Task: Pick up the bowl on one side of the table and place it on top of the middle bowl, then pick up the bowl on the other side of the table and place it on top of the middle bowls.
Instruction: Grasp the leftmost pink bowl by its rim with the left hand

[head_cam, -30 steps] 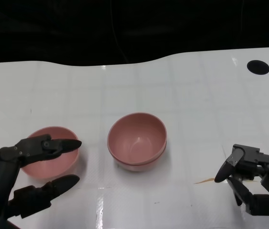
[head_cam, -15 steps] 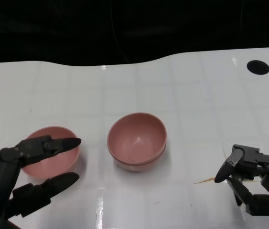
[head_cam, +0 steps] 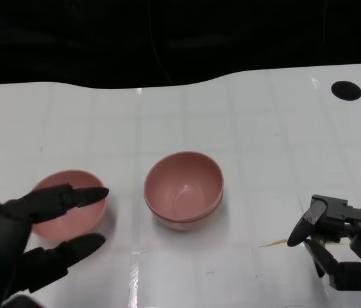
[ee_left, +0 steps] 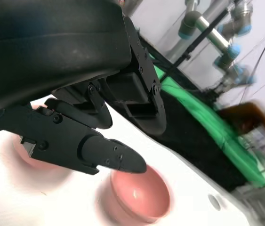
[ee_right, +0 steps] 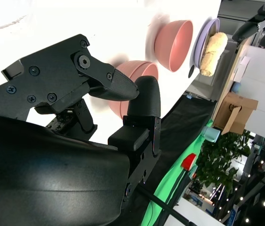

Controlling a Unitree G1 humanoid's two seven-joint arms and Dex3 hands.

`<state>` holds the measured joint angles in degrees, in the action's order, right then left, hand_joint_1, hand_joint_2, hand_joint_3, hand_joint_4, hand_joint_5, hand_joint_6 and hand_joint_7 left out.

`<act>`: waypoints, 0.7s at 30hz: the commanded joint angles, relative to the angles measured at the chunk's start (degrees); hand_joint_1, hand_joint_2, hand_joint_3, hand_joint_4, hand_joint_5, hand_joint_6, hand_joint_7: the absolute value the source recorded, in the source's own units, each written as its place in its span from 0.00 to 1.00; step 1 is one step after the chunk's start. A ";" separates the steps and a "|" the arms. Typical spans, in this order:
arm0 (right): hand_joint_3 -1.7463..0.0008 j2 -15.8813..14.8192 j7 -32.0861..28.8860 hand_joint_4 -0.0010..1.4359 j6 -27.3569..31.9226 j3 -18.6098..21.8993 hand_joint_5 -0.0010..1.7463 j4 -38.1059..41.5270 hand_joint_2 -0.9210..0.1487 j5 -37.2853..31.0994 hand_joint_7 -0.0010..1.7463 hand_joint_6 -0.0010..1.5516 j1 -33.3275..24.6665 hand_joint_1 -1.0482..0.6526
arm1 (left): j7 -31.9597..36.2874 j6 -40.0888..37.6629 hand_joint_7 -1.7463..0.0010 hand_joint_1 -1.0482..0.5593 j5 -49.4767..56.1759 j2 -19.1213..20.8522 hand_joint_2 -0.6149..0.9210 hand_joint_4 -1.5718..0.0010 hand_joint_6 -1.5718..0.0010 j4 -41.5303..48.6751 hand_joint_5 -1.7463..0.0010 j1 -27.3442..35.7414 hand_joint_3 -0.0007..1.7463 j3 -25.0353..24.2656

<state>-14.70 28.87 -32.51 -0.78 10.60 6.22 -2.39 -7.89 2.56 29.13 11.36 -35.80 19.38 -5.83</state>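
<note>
Your left hand (head_cam: pixel 23 237) is spread open well above the left bowl (head_cam: pixel 70 213) — gripping nothing. The middle stack (head_cam: pixel 184 190) of 2 pink bowls sits beside it on the white table (head_cam: pixel 257 135). Your right hand (head_cam: pixel 340 247) hovers well apart — fingers nearly closed, empty.

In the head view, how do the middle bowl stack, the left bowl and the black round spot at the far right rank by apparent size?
1. Middle bowl stack, largest.
2. Left bowl: looks slightly smaller, but the left hand covers part of it, so this ranking is unsure.
3. Black round spot, clearly smallest, though it lies farther away.
</note>
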 commanded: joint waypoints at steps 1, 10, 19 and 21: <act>0.47 -1.56 0.52 0.61 -3.12 0.12 1.00 1.33 0.23 -0.89 0.92 0.48 0.49 0.55 | -3.87 -3.37 0.99 0.18 19.50 4.26 1.00 0.60 0.53 -7.68 0.92 1.41 0.02 0.84; 0.45 -1.69 0.48 0.61 -4.05 0.07 1.00 2.23 0.25 -1.05 0.92 0.48 0.79 0.55 | -5.49 -5.46 1.00 0.18 24.24 2.72 1.00 0.59 0.53 -9.11 0.94 1.04 0.01 2.36; 0.44 -1.72 1.06 0.61 -4.12 0.00 1.00 2.54 0.25 -0.66 0.92 0.48 0.68 0.54 | -5.97 -5.47 1.00 0.18 27.18 2.80 1.00 0.57 0.53 -9.38 0.96 1.25 0.01 2.61; 0.44 -1.74 1.04 0.61 -4.53 -0.05 1.00 2.38 0.25 -0.87 0.92 0.48 0.52 0.54 | -5.72 -5.16 1.00 0.18 27.66 3.00 1.00 0.56 0.53 -9.28 0.96 1.48 0.01 2.52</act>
<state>-15.57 29.77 -36.18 -0.85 12.98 4.97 -1.96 -12.97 -2.61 56.24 13.68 -44.56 20.44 -3.25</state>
